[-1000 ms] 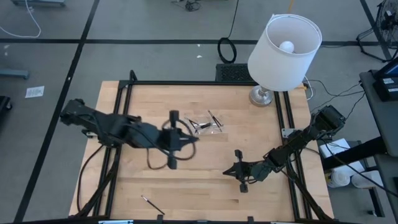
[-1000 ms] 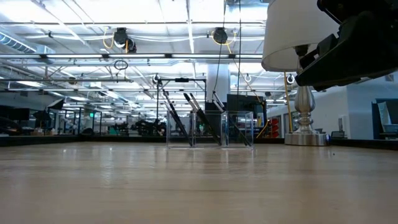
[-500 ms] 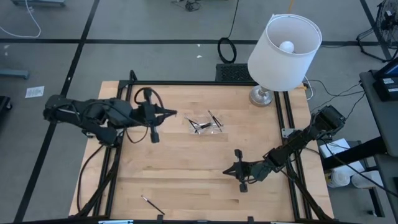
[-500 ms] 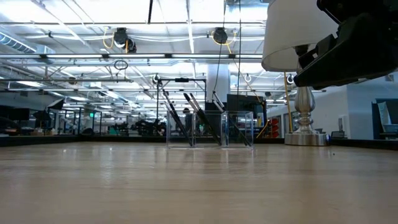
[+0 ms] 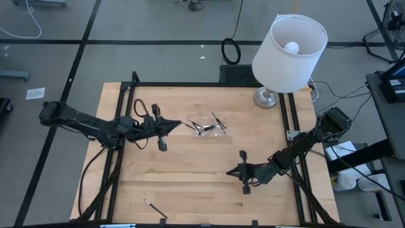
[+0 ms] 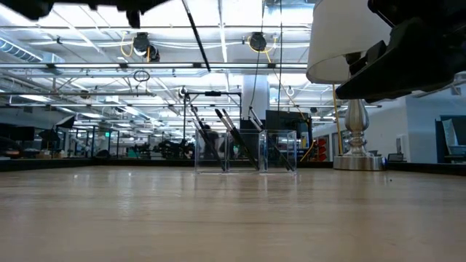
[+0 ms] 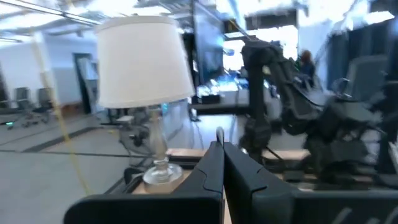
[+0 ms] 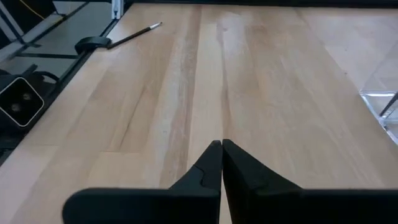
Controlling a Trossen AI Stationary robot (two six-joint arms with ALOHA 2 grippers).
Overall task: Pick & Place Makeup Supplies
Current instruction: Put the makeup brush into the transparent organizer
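A wooden table (image 5: pixel 190 171) is seen from above, with a dark robot arm reaching in from each side. The left gripper (image 5: pixel 179 125) hangs above the table just left of a small clear plastic tray (image 5: pixel 209 126) near the table's middle. Its fingers (image 7: pixel 211 171) are pressed together, and a thin dark stick (image 5: pixel 188 125) pokes out past their tips toward the tray; in the table-level view this stick (image 6: pixel 195 36) slants high in the air. The tray (image 6: pixel 244 151) already holds several more dark makeup sticks (image 6: pixel 231 135), leaning at angles inside its clear walls. One further stick (image 5: pixel 154 207) lies alone on the wood at the near edge, left of centre, well apart from the tray; the right wrist camera also shows it (image 8: pixel 135 35). The right gripper (image 5: pixel 230 172) rests low over the near right part of the table, fingers closed on nothing. A white-shaded lamp (image 5: pixel 288 47) stands at the far right corner.
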